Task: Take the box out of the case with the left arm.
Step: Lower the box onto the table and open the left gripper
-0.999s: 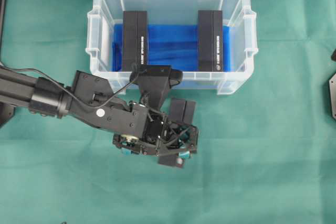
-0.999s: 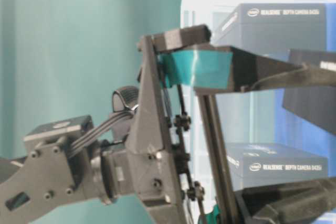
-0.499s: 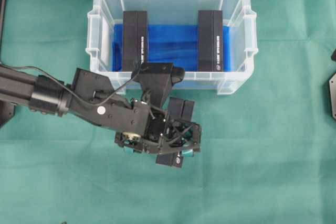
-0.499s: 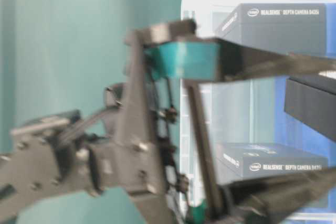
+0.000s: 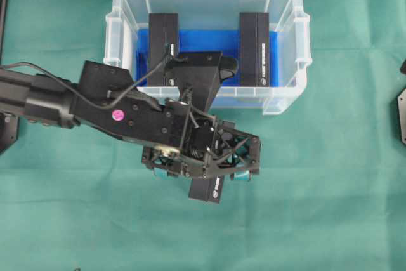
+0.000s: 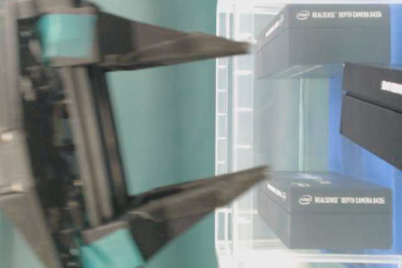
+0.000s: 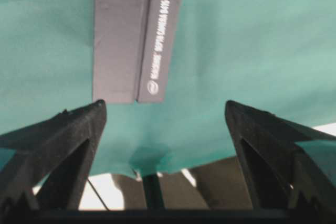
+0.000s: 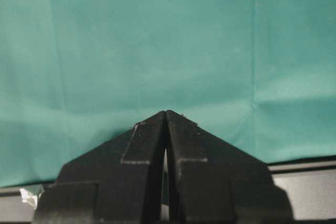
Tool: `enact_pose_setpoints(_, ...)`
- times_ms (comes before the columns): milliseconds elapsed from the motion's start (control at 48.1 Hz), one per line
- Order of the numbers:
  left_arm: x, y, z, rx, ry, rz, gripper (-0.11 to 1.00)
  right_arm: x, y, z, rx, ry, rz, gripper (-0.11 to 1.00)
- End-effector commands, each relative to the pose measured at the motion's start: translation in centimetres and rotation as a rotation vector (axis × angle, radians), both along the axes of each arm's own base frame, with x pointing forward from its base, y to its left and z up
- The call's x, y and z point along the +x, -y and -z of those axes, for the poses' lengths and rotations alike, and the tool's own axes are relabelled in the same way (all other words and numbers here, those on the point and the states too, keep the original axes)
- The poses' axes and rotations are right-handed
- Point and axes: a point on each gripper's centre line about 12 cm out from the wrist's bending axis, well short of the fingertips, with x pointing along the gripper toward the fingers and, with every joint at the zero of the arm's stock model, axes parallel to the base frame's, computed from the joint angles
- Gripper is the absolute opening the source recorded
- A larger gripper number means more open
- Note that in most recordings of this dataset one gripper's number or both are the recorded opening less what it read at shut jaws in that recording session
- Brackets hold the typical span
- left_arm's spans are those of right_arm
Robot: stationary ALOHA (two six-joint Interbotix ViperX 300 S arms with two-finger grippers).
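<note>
wide green cloth (image 5: 330, 182) over the whole table. large clear plastic rectangular tub (image 5: 287, 103) with blue lining, two black boxes (image 5: 163, 49) upright inside. black jointed left arm (image 5: 95, 103) in front of tub. flat black rectangular box (image 7: 134, 35) out on cloth, beneath left gripper (image 7: 165, 109), jaws spread wide, grasping nothing. right gripper (image 8: 166, 113) clenched, empty.
</note>
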Motion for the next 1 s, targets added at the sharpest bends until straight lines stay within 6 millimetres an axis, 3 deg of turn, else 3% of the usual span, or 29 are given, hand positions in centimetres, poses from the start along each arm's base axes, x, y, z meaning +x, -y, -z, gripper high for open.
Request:
enact_pose_setpoints(0, -0.7, -0.6, -4.2, -0.001, 0.079, -0.005, 0.95, 0.1, 0.0, -0.4, 0.000, 0.014, 0.001, 0.00)
enact_pose_setpoints(437, -2.0, -0.7, -4.9, 0.015, 0.068, 0.016, 0.95, 0.1, 0.0, -0.3, 0.000, 0.012, 0.001, 0.00)
enact_pose_setpoints(666, -6.0, -0.8, -5.8, 0.032, 0.063, 0.078, 0.95, 0.1, 0.0, -0.3, 0.000, 0.012, 0.001, 0.00)
enact_pose_setpoints(978, -12.5, -0.9, -5.0, 0.027, 0.010, 0.072, 0.95, 0.0, 0.0, -0.3, 0.000, 0.011, 0.000, 0.00)
